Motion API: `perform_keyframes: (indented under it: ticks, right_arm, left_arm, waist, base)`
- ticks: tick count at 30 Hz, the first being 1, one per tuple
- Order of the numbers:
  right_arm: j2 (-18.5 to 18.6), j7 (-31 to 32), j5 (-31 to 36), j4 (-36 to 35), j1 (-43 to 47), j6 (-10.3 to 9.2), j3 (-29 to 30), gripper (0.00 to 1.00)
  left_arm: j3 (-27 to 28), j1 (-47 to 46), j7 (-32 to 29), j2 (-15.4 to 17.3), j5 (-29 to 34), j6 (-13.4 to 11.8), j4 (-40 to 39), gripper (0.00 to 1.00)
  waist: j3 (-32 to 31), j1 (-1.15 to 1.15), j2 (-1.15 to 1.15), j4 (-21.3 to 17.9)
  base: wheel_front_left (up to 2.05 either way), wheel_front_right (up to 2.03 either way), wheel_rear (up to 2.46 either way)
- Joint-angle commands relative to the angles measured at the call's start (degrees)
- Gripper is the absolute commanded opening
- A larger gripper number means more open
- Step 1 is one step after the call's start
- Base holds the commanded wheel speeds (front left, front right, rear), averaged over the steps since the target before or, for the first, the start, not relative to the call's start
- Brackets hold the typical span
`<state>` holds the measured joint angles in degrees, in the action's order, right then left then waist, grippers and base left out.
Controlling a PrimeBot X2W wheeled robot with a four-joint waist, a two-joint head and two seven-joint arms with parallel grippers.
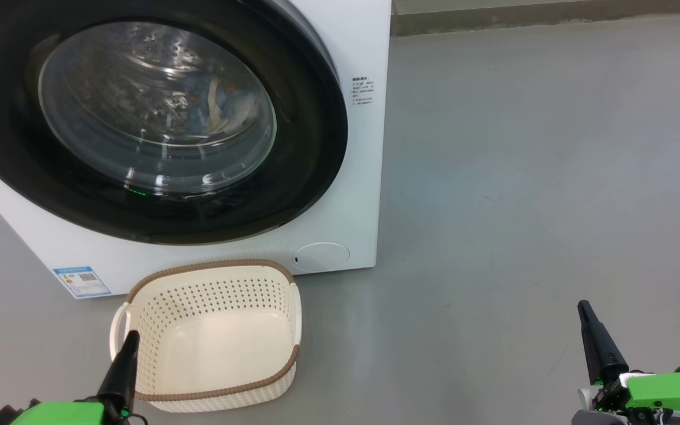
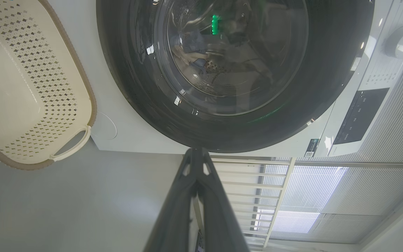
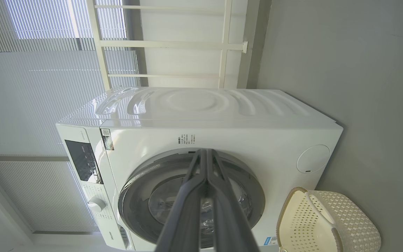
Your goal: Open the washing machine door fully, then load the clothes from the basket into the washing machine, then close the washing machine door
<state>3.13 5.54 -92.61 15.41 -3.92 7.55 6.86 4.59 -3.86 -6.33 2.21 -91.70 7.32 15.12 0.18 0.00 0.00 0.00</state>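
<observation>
Grey floor, bright blinds.
I see a smooth grey floor [image 1: 523,177] with faint scuffs, running to a darker skirting strip [image 1: 552,20] at its far edge. In my wrist views, daylight glows through closed white slatted blinds [image 3: 40,98], and a white railed frame [image 3: 173,43] stands against the pale wall [image 3: 187,63].

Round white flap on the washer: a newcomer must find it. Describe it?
Find the big white washing machine with the round glossy black door. At its front's lower right corner in the head view, behind the cream perforated plastic basket, is the flap: a plain white disc, not the blue sticker opposite.
</observation>
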Motion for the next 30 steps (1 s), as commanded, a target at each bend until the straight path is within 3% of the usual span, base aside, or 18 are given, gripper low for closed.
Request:
perform_keyframes:
  ticks: [1, 30]
  right_arm:
    - [0.2, 0.5, 0.0, -1.4, -2.2, -0.06, -0.9, 0.00]
    - [0.0, 0.7, 0.2, -1.4, -2.2, -0.06, -0.7, 0.00]
  left_arm:
    - [2.0, -2.3, -0.2, 0.7, -0.5, 0.2, -1.1, 0.00]
    - [1.9, -2.3, -0.2, 0.7, -0.5, 0.2, -1.1, 0.00]
  waist:
    - [0.0, 0.00, 0.00, 0.0]
    - [0.0, 0.00, 0.00, 0.0]
  base:
    - [0.00, 0.00, 0.00]
    - [0.00, 0.00, 0.00]
